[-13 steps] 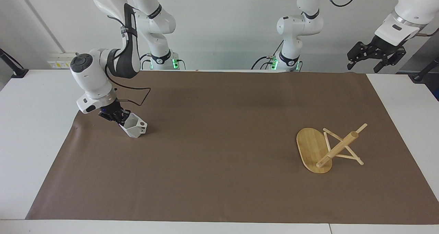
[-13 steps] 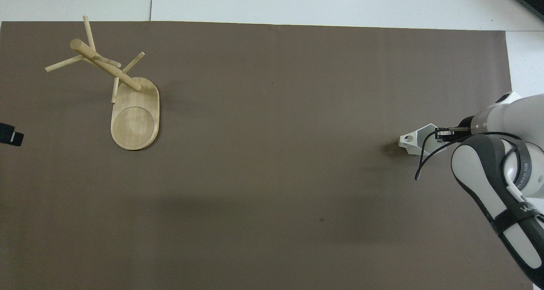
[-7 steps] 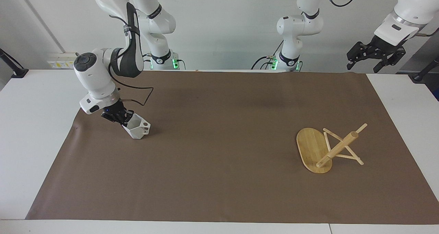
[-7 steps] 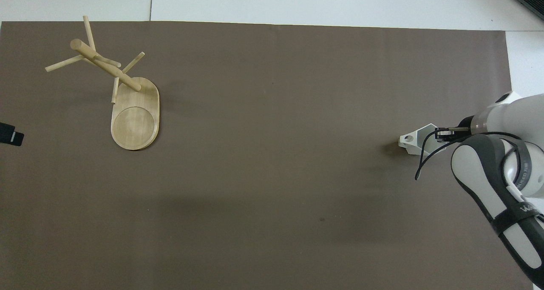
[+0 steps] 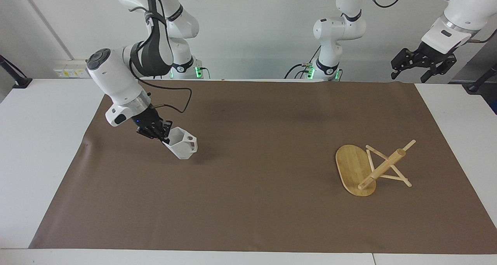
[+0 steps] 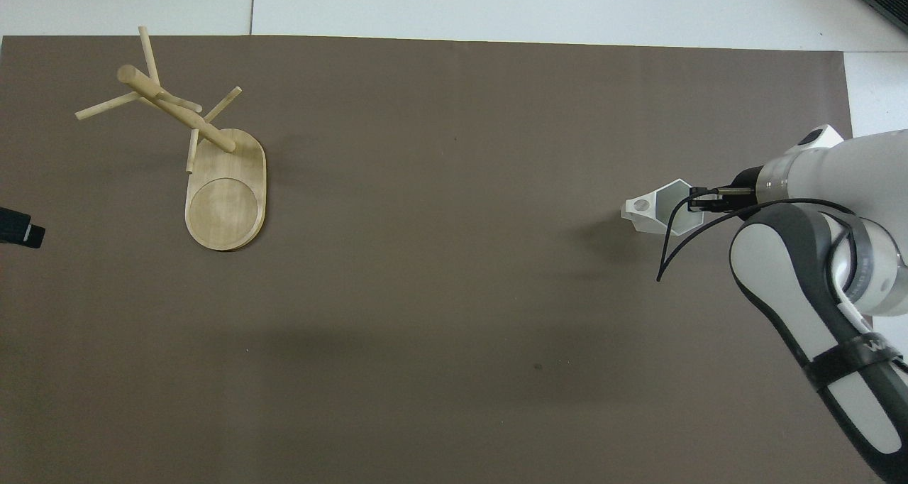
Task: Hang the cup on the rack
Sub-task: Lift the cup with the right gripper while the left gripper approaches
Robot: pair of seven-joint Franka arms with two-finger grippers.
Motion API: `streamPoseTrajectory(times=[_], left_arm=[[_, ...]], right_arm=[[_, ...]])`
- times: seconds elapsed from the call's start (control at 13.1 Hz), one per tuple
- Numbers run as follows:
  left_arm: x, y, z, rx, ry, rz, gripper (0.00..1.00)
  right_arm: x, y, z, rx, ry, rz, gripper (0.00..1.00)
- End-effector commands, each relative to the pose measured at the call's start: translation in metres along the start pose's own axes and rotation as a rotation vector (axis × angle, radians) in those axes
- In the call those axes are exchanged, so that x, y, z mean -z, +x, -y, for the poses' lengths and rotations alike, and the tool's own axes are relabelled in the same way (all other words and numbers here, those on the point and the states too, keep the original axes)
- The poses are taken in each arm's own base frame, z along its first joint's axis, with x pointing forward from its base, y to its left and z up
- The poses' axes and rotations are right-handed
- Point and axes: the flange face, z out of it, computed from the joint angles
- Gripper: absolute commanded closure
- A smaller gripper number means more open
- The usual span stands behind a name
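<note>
The white faceted cup (image 5: 181,145) (image 6: 663,211) hangs tilted a little above the brown mat, toward the right arm's end of the table. My right gripper (image 5: 163,136) (image 6: 699,200) is shut on its wall, and the handle with its round hole points away from the gripper. The bamboo rack (image 5: 351,166) (image 6: 225,200) stands upright on the mat toward the left arm's end, with nothing on its pegs. My left gripper (image 5: 409,75) waits open, raised by the table's corner at that end. Only the left gripper's tip (image 6: 18,228) shows in the overhead view.
The brown mat (image 5: 256,203) covers most of the white table (image 5: 39,140). The right arm's black cable (image 5: 176,101) loops beside its wrist. Nothing else lies on the mat between cup and rack.
My right gripper has lifted the cup off the mat and carried it toward the left arm's end. The left gripper has barely moved. The rack has not moved.
</note>
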Motion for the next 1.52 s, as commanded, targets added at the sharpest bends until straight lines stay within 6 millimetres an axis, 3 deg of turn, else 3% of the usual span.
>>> streamPoseTrajectory(times=[0.0,0.3,0.61,0.76,1.07,1.45], left_arm=[[-0.005,-0.011,0.001,0.007,0.001,0.003,0.0],[-0.015,-0.021,0.015,0.102,-0.15,-0.008,0.0],[-0.031,-0.028,0.005,0.213,-0.284,-0.005,0.0],[-0.036,-0.028,0.0,0.3,-0.348,0.0,0.0],[-0.04,-0.022,-0.013,0.665,-0.5,0.043,0.0],[-0.051,-0.014,-0.018,0.949,-0.593,0.143,0.0]], right_arm=[[0.007,0.002,0.043,-0.001,0.11,-0.004,1.0],[0.023,-0.002,0.106,-0.005,0.217,-0.028,1.0],[0.045,-0.006,0.165,-0.03,0.265,-0.036,1.0],[0.049,-0.009,0.184,-0.072,0.339,-0.027,1.0],[0.053,-0.023,0.226,-0.073,0.453,0.004,1.0],[0.059,-0.036,0.257,-0.041,0.498,0.022,1.0]])
